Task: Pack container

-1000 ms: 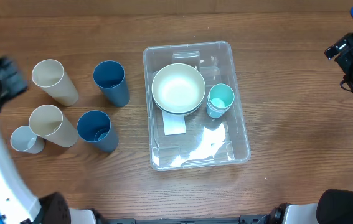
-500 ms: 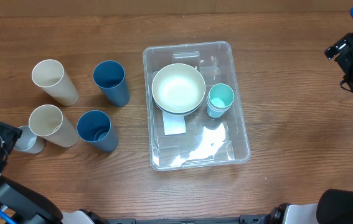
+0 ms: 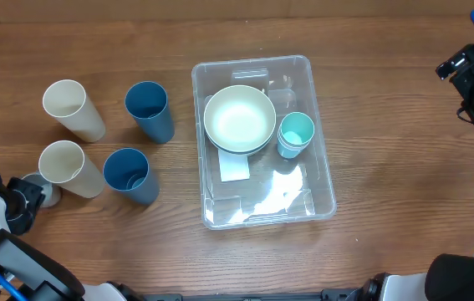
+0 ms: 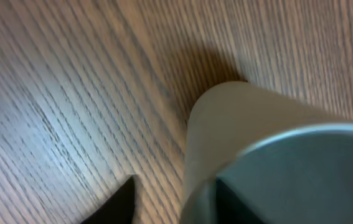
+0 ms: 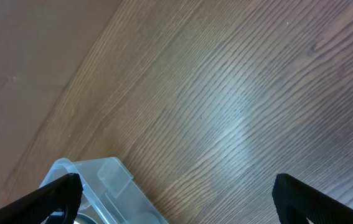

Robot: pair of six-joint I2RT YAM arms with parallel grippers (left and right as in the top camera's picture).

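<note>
The clear container (image 3: 318, 197) lies mid-table and holds a white bowl (image 3: 239, 119) and a teal cup (image 3: 295, 134); its corner shows in the right wrist view (image 5: 101, 180). Left of it stand two cream cups (image 3: 73, 109) (image 3: 69, 167), two blue cups (image 3: 149, 111) (image 3: 130, 176) and a small pale cup (image 3: 46, 191). My left gripper (image 3: 21, 203) is at the small pale cup (image 4: 244, 124). Its fingers (image 4: 175, 186) are apart, one outside the cup wall and one inside the rim, with wood showing beside the wall. My right gripper (image 3: 471, 84) (image 5: 176, 183) is open and empty at the far right.
A white label (image 3: 235, 167) lies on the container's base. Bare wood (image 3: 404, 167) lies between the container and the right arm. The lower cream cup stands right next to the small pale cup.
My left arm has swung from the upper left down to the small pale cup at the table's left front. The right arm and the other objects have not moved.
</note>
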